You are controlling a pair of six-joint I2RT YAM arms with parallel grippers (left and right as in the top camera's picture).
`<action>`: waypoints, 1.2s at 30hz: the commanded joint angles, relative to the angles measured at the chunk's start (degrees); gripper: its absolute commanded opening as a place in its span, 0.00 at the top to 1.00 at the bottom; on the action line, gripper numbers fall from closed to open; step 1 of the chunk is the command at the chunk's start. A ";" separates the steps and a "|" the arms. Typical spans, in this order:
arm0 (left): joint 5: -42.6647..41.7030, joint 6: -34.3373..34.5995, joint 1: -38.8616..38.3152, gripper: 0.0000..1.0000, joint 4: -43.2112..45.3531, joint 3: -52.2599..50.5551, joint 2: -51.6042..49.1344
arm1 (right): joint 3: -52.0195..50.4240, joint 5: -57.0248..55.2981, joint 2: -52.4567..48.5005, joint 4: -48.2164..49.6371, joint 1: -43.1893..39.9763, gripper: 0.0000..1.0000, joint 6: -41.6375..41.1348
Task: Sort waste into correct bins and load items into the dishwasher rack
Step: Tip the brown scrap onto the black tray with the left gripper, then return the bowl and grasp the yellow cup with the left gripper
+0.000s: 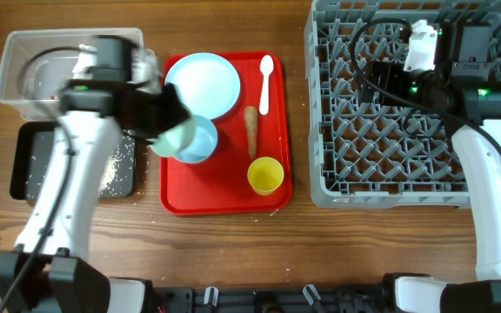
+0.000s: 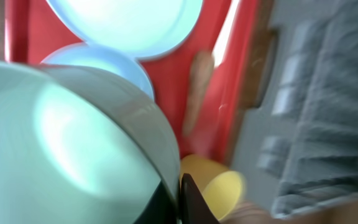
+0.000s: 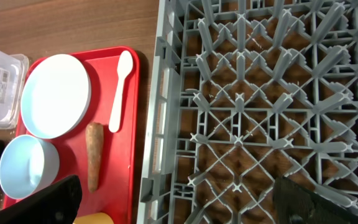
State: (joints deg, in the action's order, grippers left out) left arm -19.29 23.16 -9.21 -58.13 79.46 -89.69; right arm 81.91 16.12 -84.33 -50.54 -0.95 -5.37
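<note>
Your left gripper point(image 2: 179, 198) is clamping the rim of the pale green bowl point(image 1: 170, 137) over the left part of the red tray point(image 1: 224, 198), overlapping the light blue bowl point(image 1: 200, 141) from above. Your right gripper point(image 3: 176, 204) is hanging over the dishwasher rack point(image 1: 337, 165), fingers spread wide and gripping nothing. The pale blue plate point(image 1: 203, 84), white spoon point(image 1: 265, 83), carrot point(image 1: 251, 130) and yellow cup point(image 1: 265, 176) are sitting on the red tray. Rice grains point(image 1: 116, 165) are lying in the black tray point(image 1: 24, 165).

Overhead straight down, left wrist close (blurred) on red tray point(image 2: 23, 31), right wrist above rack point(image 3: 160, 112), tray shared
</note>
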 commanded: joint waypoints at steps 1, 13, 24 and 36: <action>24.26 9.70 -12.41 0.96 -3.39 0.26 -3.96 | 0.94 0.90 -0.66 0.20 0.24 0.00 -0.79; 25.40 19.78 -26.64 0.95 -5.53 -4.63 -14.91 | 0.94 0.68 -0.66 0.46 0.24 0.00 -0.79; 25.38 19.02 -26.62 0.54 -7.30 4.11 -14.88 | 0.94 0.76 -4.04 0.31 0.24 0.00 -0.85; 11.54 5.57 -27.43 0.62 -5.81 3.89 -15.23 | 0.94 0.74 -4.37 0.37 0.24 0.00 -0.85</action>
State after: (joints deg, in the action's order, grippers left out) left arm -0.71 35.24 -36.38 -63.88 84.49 -104.60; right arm 81.91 16.12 -87.99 -50.46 -0.95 -5.37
